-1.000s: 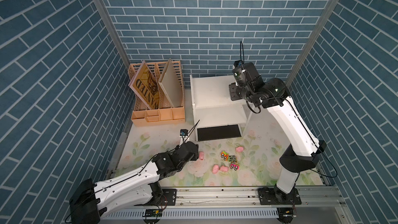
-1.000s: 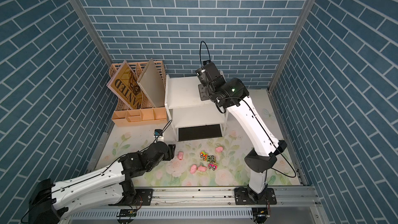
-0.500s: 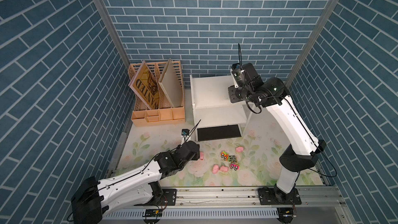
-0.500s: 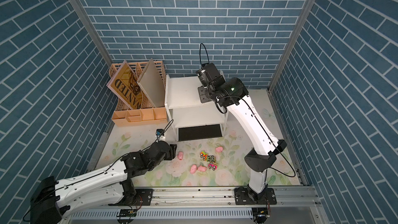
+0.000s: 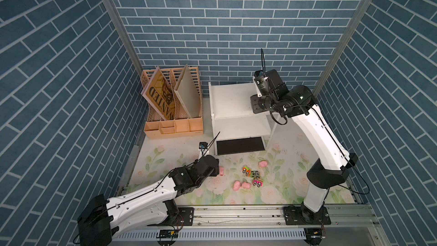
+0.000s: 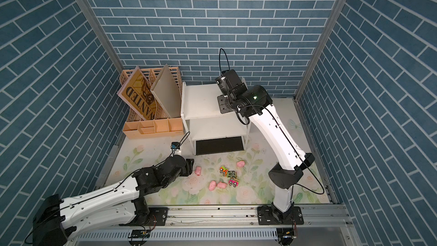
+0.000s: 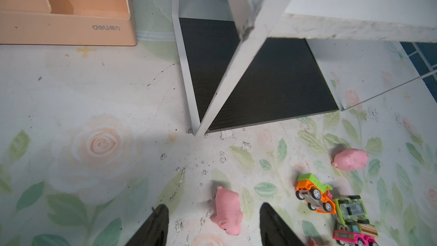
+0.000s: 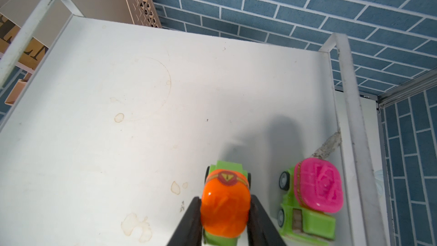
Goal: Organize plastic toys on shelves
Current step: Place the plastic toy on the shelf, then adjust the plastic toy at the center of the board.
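So, two of the five trucks are up on the top board of the shelves (image 8: 142, 105): the pink-drum truck (image 8: 316, 185) stands by the side panel, and my right pincer (image 8: 224, 198) pinches the orange-drum truck (image 8: 224, 211) just beside it. On the floral mat (image 5: 165, 162) lie the other three trucks (image 5: 255, 174) in a cluster and all four pigs (image 5: 236, 185), none shelved yet. My left pincer (image 7: 213, 206) hangs spread around one pig (image 7: 228, 209), so I judge seven toys remain.

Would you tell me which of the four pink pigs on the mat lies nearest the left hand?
The lone pig lying right before the open left hand; the other three lie farther off, near the trucks.
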Robot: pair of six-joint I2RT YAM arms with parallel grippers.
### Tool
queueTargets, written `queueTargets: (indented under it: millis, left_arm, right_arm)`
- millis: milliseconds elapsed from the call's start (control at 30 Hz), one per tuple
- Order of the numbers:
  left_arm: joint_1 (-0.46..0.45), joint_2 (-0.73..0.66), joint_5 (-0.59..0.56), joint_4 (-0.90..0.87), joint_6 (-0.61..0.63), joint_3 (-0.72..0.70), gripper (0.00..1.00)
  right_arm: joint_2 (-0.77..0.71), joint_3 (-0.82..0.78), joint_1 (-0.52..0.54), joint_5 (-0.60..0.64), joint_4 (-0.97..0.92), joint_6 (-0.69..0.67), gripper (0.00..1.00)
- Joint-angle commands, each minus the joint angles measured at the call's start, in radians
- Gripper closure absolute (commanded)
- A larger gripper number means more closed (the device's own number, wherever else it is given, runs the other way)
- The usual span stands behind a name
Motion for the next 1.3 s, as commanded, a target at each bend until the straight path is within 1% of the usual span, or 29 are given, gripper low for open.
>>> queueTargets:
  millis: [0, 167, 333, 400, 467, 533, 567, 700, 833, 900, 1033, 1133, 1267]
  left_arm:
    - [0.006, -0.011, -0.007, -0.009, 0.006, -0.014, 0.36]
    - [0.008, -0.015, -0.008, -0.013, 0.005, -0.014, 0.35]
    - [0.009, -0.022, -0.008, -0.016, 0.005, -0.012, 0.36]
    - [0.009, -0.020, -0.007, -0.015, 0.005, -0.008, 0.35]
    - [0.010, -0.017, -0.002, -0.012, 0.009, -0.002, 0.34]
    - [0.010, -0.007, 0.009, -0.004, 0.016, 0.007, 0.33]
    - [0.009, -0.003, 0.013, -0.001, 0.021, 0.011, 0.33]
    - [0.010, 0.022, 0.042, 0.027, 0.033, 0.032, 0.34]
    - [0.008, 0.065, 0.080, 0.066, 0.052, 0.045, 0.34]
    - [0.007, 0.090, 0.105, 0.087, 0.060, 0.047, 0.35]
    - [-0.004, 0.129, 0.161, 0.137, 0.075, 0.049, 0.36]
    - [-0.019, 0.159, 0.179, 0.152, 0.080, 0.061, 0.36]
    - [-0.038, 0.202, 0.193, 0.158, 0.083, 0.075, 0.37]
  right_arm:
    - [-0.001, 0.007, -0.005, -0.002, -0.019, 0.028, 0.63]
    - [-0.005, 0.022, -0.005, -0.002, -0.017, 0.032, 0.62]
    - [-0.014, 0.098, -0.005, -0.005, -0.014, 0.029, 0.62]
    - [-0.039, 0.114, -0.006, -0.007, -0.011, 0.031, 0.62]
    - [-0.085, 0.082, -0.001, -0.011, -0.002, 0.035, 0.63]
    - [-0.153, 0.008, 0.018, -0.007, 0.014, 0.047, 0.64]
    - [-0.188, -0.040, 0.032, -0.002, 0.025, 0.057, 0.65]
    - [-0.361, -0.330, 0.152, 0.047, 0.059, 0.130, 0.66]
    - [-0.498, -0.664, 0.285, 0.060, 0.087, 0.269, 0.67]
    - [-0.564, -0.838, 0.321, 0.042, 0.133, 0.334, 0.67]
    - [-0.669, -1.170, 0.356, -0.031, 0.264, 0.409, 0.68]
    - [-0.705, -1.381, 0.357, -0.100, 0.396, 0.437, 0.69]
    - [-0.692, -1.565, 0.357, -0.148, 0.523, 0.461, 0.69]
